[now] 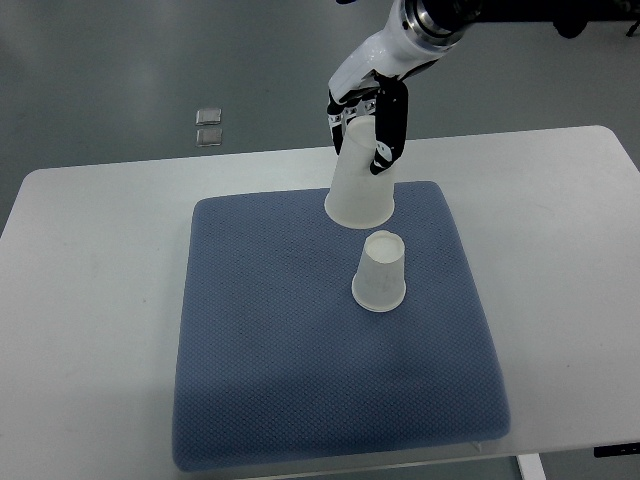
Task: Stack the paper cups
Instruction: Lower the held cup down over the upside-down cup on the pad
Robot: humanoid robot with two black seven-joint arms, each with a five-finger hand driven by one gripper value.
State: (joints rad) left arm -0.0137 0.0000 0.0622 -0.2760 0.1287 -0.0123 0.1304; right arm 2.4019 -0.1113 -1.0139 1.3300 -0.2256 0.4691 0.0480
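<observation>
The right hand (pixel 368 118) comes in from the upper right and grips the held cup (pixel 360 185) by its closed end, the dark fingers (pixel 390 130) wrapped down the cup's right side. This cup is upside down, its wide mouth lowest, and tilts a little so the mouth sits toward the far edge of the blue mat (pixel 300 350); the rim hangs well above the mat. The second cup (pixel 380 272) stands upside down on the mat, just nearer the camera than the held cup and slightly to its right, close to it but apart. The mat lies on the white desk (pixel 90 300). Two small clear squares (pixel 208 126) lie on the floor beyond the desk.
</observation>
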